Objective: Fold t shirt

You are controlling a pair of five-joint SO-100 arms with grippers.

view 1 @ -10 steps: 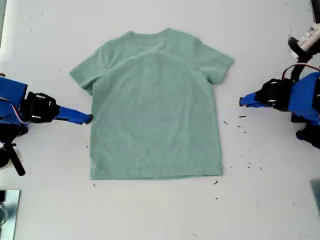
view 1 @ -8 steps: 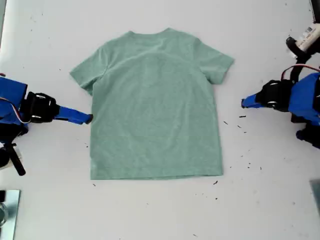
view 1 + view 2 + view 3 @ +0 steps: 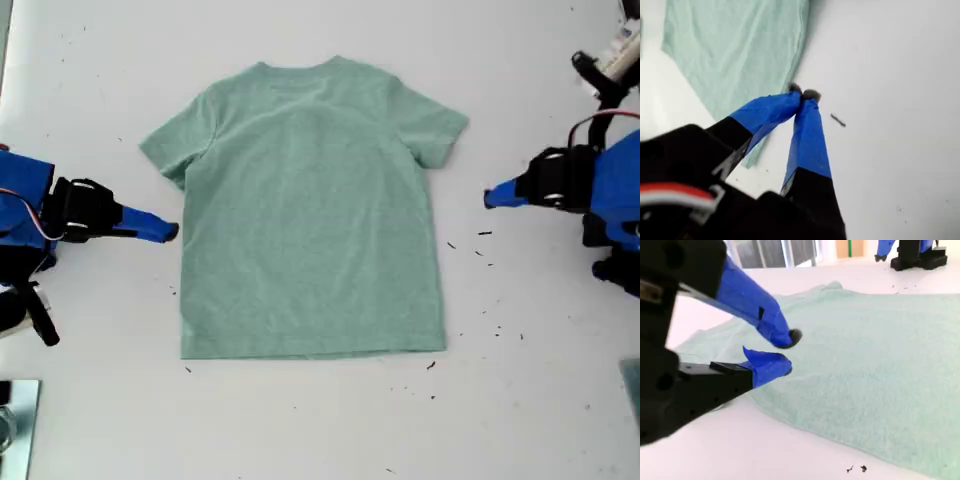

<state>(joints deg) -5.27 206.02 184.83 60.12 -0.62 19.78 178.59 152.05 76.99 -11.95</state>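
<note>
**End effectors flank the flat t-shirt, both empty**

My first end effector (image 3: 490,196) sits at the exterior view's right, its blue-taped jaws pressed together at the tips with nothing between them, well apart from the t shirt (image 3: 310,210) and above the white counter (image 3: 520,400). My second end effector (image 3: 172,233), at the exterior view's left, hovers just beside the shirt's side edge with its jaws a little apart, gripping nothing. The pale green shirt lies spread flat in the middle of the counter, neck toward the exterior view's top, sleeves out. Small dark specks (image 3: 484,233) dot the counter near the first end effector.
</note>
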